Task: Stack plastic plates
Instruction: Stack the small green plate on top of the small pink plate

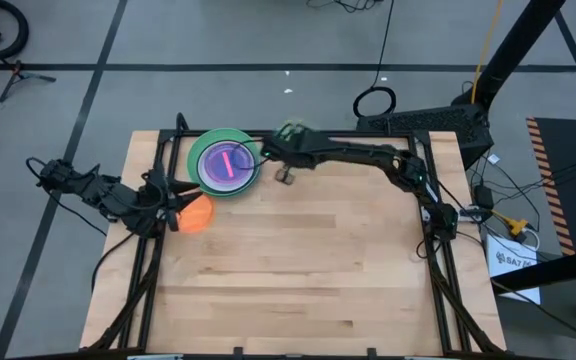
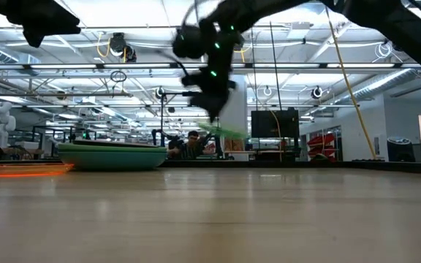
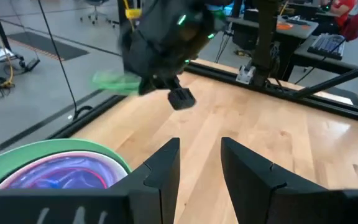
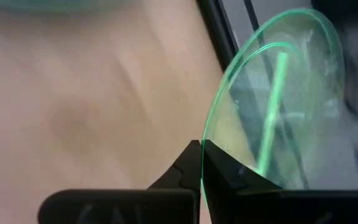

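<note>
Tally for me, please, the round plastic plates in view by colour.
Green round plastic plate, bottom of stack: 1
Purple round plastic plate: 1
Pink piece on top, probably a plate: 1
Orange round plastic plate: 1
Clear lime plastic plate, held by right gripper: 1
Total: 5

Green plate (image 4: 278, 93) motion-blurred; stack's (image 3: 55, 171) lower plates hidden, cut off by edge.

A pale wooden desk (image 1: 298, 270) of butcher-block planks carries it all, with a dark metal frame running along its edges. Near its far left corner sits a stack of plates (image 1: 225, 164): a green one at the bottom, purple nested inside, pink showing at the centre. Close by, toward the left edge, is an orange plate (image 1: 197, 213); whether it touches the wood I cannot tell.
</note>
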